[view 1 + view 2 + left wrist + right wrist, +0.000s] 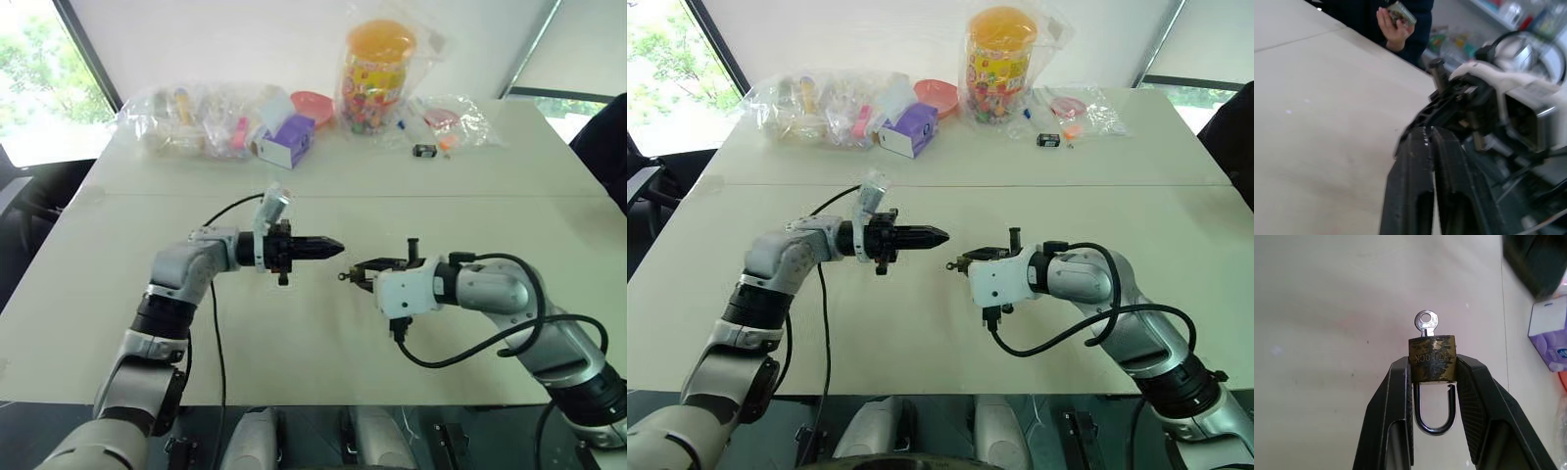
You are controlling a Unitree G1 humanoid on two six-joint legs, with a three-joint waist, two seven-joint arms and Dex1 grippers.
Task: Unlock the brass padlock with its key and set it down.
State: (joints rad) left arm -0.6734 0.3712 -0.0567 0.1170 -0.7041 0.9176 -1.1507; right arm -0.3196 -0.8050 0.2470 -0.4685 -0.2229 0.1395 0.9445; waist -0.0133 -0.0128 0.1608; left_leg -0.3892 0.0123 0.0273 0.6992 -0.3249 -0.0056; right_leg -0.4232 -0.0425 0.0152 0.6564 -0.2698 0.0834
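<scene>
Right claw clamped on brass padlock, key inserted; left claw together.

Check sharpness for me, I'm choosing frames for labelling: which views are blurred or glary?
Left wrist view: soft, right gripper smeared. Right wrist view: crisp on the brass padlock and key. Eye views: sharp, window glare at the corner.

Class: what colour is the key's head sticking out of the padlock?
Silvery key; right wrist view.
</scene>
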